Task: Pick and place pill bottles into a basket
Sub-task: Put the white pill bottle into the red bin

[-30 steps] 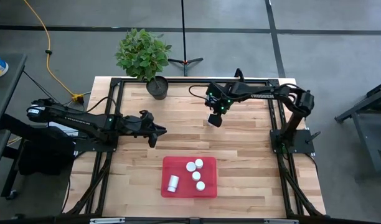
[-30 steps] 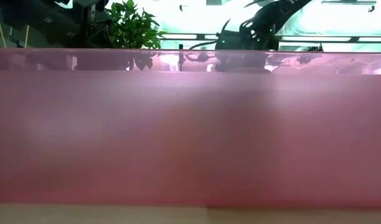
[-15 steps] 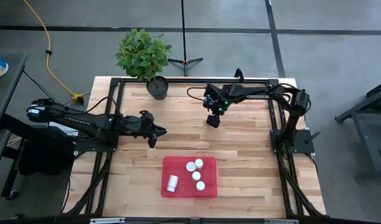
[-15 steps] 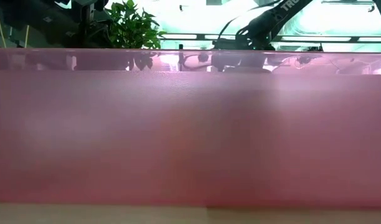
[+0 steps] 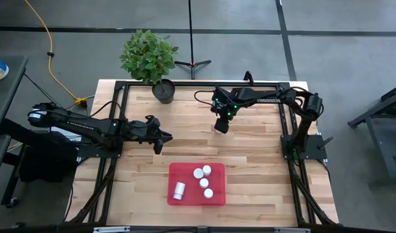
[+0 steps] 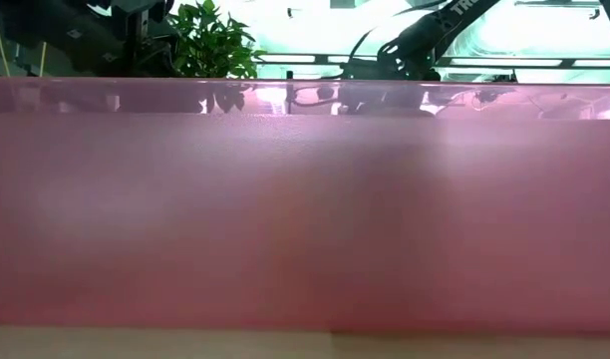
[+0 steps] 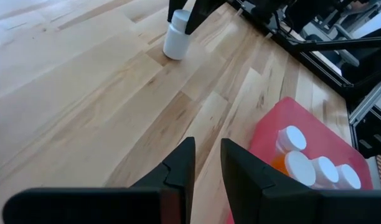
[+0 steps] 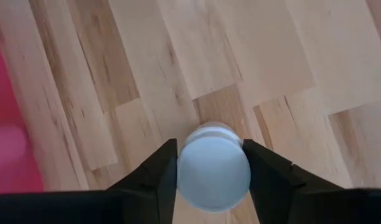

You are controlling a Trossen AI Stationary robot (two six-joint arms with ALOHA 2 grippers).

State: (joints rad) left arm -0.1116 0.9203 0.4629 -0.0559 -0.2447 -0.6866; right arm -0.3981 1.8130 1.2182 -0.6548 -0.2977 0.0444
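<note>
A: Nearest to us on the worktop [image 5: 250,155], the red basket [image 5: 185,175] is holding five pill bottles [image 5: 198,173]: four standing with white caps up, one lying on its side at the left.

B: And the left tool [image 7: 206,163]?

A: We are keeping it waiting over bare wood left of the middle, fingers partly open and carrying nothing.

B: So the work is farther back.

A: Yes. The right tool [image 8: 209,163] is reaching down over the last white bottle [image 7: 177,38], standing upright beyond the basket. Its fingers [image 8: 154,173] are pinching the cap from both sides, as the right wrist view shows.

B: How are we doing this well?

A: We are judging that the grip should stay centred on the cap, squeezing evenly so the bottle is not tipping. Then we are lifting straight up before carrying it toward the basket's free corner, clear of the standing caps.

B: Farthest back?

A: Only the potted plant [image 5: 148,58], standing at the worktop's rear edge.
</note>
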